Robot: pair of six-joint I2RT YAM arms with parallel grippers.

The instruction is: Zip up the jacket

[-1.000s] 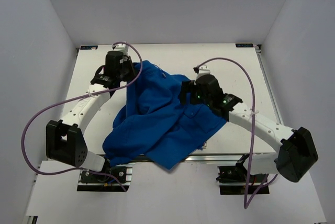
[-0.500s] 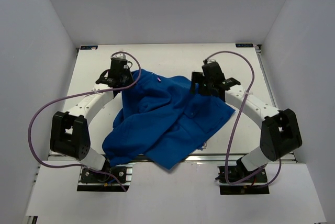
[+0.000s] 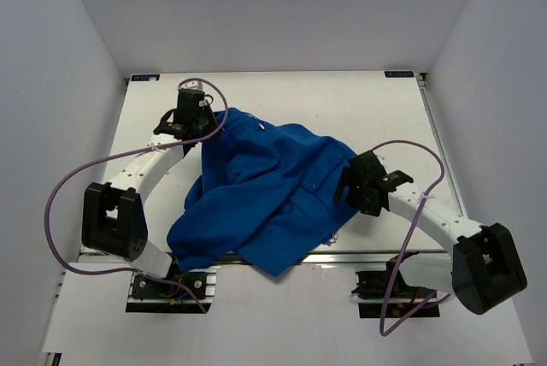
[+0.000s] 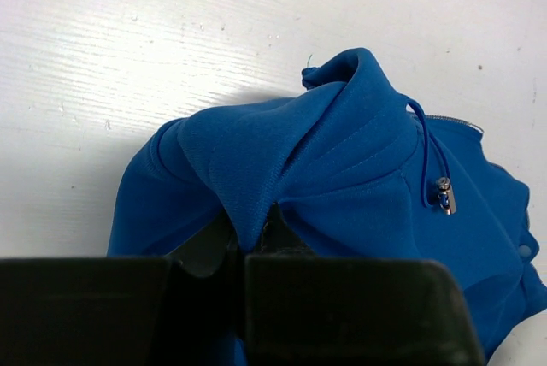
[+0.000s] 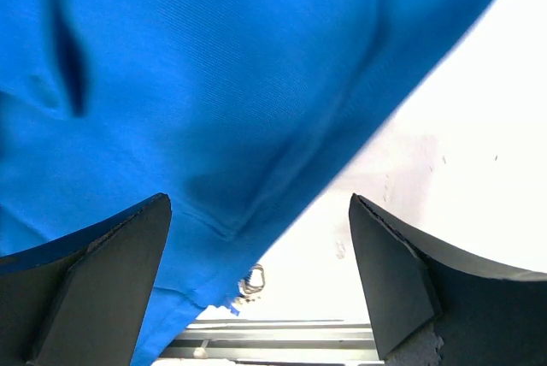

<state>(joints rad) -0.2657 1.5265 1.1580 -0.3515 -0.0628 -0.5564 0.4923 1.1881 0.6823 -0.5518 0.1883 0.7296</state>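
The royal-blue jacket (image 3: 256,195) lies crumpled across the table's middle, and its lower part hangs over the near edge. My left gripper (image 3: 198,126) is at the jacket's far left corner, shut on a fold of blue fabric (image 4: 256,169) near the collar. A blue drawstring with a silvery toggle (image 4: 443,195) and a bit of zipper tape (image 4: 453,120) lie to its right. My right gripper (image 3: 346,186) is open and low over the jacket's right hem (image 5: 188,84). A small silvery ring-shaped pull (image 5: 251,280) shows at the hem corner between its fingers.
The white table (image 3: 385,109) is walled on the left, back and right. A metal rail (image 5: 282,345) runs along its near edge, just past the hem. The arms' purple cables loop over both sides of the table.
My right gripper has swung from the jacket's far right part back toward the near edge, along the right hem. The left gripper has kept its hold and barely moved.
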